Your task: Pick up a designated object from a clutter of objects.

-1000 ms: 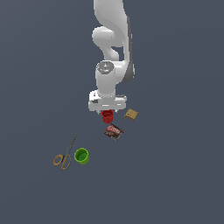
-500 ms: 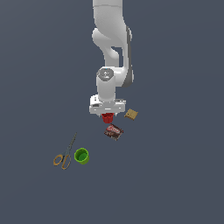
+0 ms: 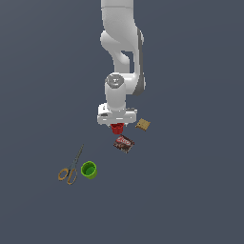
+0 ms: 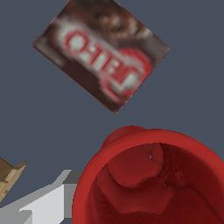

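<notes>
floor: flat dark slate-blue | walls, furniture: indistinguishable | light: even, soft

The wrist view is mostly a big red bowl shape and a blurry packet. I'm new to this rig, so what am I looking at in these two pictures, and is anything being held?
The white jointed machine is a simulated robot arm, seen in part in the exterior view. Its gripper points down at a grey floor.

The other picture comes from a camera on the arm's wrist, looking down past the fingers. The red shape filling it is the red cup, seen into its open mouth; in the exterior view it shows just under the gripper. One grey finger lies against its rim, so it seems gripped, though I cannot tell whether it is off the floor.

Also on the floor: a dark red-brown packet, a tan block, a green cup and orange-handled scissors.
</notes>
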Motion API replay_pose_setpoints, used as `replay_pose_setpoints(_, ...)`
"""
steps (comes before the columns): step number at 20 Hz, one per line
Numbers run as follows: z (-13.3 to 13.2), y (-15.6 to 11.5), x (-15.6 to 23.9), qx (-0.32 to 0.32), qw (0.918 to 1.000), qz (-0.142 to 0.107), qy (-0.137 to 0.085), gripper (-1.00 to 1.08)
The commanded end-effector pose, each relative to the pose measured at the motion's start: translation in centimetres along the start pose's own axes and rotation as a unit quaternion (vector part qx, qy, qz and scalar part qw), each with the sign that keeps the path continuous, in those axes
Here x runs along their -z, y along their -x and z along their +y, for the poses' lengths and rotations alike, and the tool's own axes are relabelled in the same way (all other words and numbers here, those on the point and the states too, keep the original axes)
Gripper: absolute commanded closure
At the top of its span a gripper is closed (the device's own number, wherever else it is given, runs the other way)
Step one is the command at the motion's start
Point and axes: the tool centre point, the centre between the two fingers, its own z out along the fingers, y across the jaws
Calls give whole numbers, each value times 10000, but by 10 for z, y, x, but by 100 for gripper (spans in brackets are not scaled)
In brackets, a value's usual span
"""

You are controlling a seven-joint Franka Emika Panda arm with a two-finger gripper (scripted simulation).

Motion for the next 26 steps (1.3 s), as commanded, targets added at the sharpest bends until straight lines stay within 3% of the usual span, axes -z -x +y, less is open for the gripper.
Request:
replay_pose_setpoints(1,0,0,-1,3,10000,-8,-2,108)
replay_pose_setpoints(14,2,-13,28,0,10000,-1,0,108)
replay_pose_setpoints(26,7,-53,112,0,10000,-2,2,108)
